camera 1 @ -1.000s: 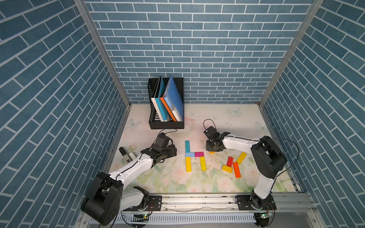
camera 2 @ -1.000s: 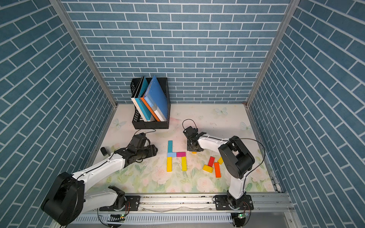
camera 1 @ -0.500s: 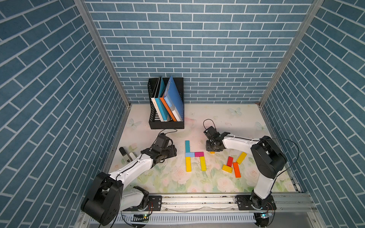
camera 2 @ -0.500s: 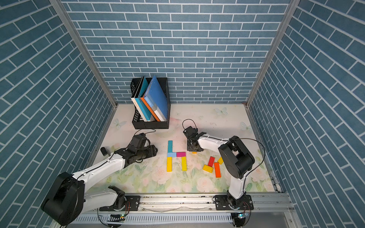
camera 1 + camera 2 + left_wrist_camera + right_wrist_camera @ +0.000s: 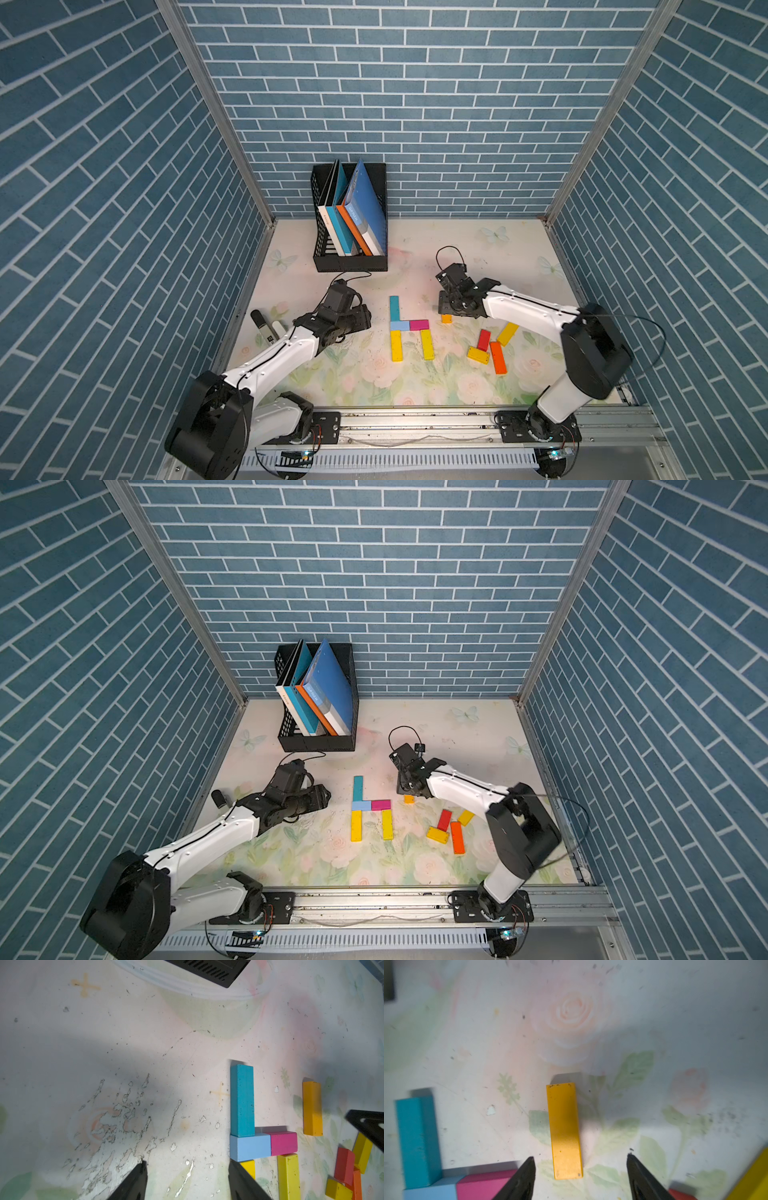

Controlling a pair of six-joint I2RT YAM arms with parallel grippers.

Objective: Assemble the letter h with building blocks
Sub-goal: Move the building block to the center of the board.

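Top views, letter: a teal bar [image 5: 394, 308] stands above a light blue block [image 5: 400, 325] joined to a magenta block [image 5: 419, 324]; two yellow bars [image 5: 396, 345] hang below as legs. It already reads as an h on the counter [image 5: 515, 257].
Top views, spares: red [image 5: 444, 819], orange [image 5: 457, 837] and yellow pieces lie loose, well apart from the letter.
Top views, arms: the right gripper [image 5: 446, 309] sits over an amber bar [image 5: 446, 318]; the left gripper [image 5: 322, 798] hangs beside the letter. A book rack [image 5: 350, 262] stands at the back.
Left wrist, fingers: black tips [image 5: 133, 1182] moderately apart, nothing between them; the yellow leg [image 5: 248, 1167] shows past one tip.
Right wrist, fingers: tips [image 5: 519, 1180] stand wide, either side of the amber bar's near end [image 5: 564, 1132], not touching it; it lies flat, just beside the magenta block [image 5: 483, 1184].
Step, judged: the amber bar seems freshly set down or about to be taken.
Next move, judged: lift clear without nudging it, or close squarely on its long sides.
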